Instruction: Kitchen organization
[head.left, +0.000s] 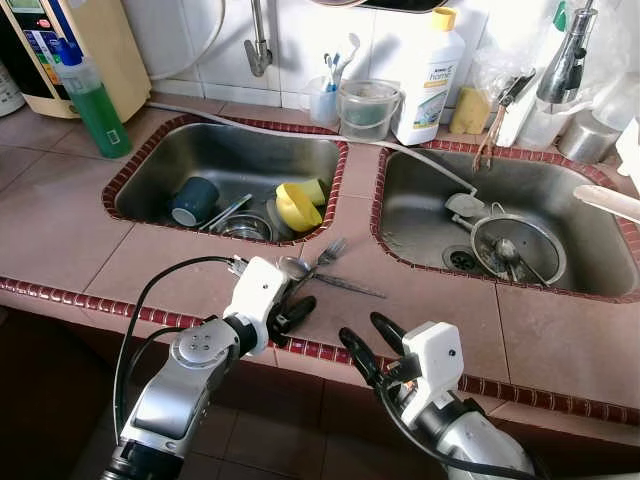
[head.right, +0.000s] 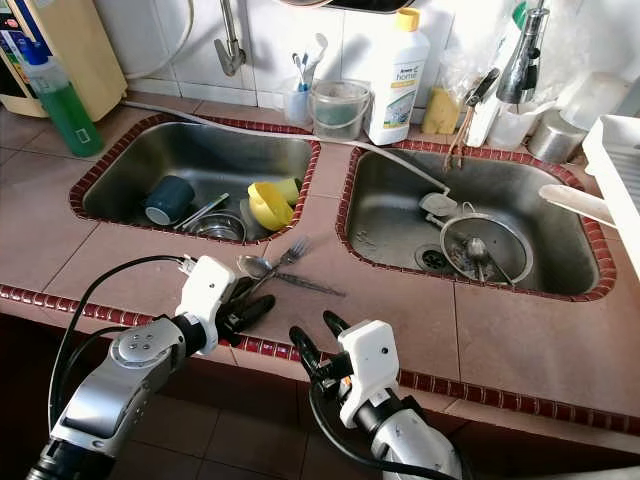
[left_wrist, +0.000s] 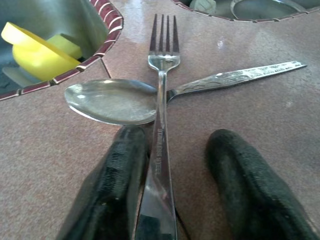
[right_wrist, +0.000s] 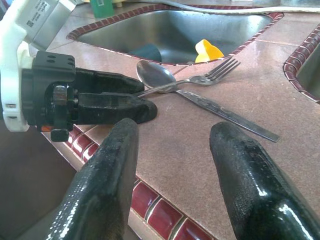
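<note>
Left claw (left_wrist: 165, 200) fingers are straddling, spread, the fork (left_wrist: 161, 125) handle, lying lengthwise straight ahead across the spoon (left_wrist: 112, 101); right claw (head.left: 380, 350) is hovering spread, farther back.

Fork (left_wrist: 161, 130) and spoon (left_wrist: 112, 101): polished steel, on matt speckled pink countertop (left_wrist: 260, 110) tile; beside them, sink (head.left: 150, 180) brushed steel.

White bottle (head.left: 428, 75) label: showing "home" in bluish letters.
Fork (left_wrist: 161, 145) handle: carrying stamped lettering, too blurred to read.
Green bottle (head.left: 93, 97) label: bearing print too small to read.
</note>
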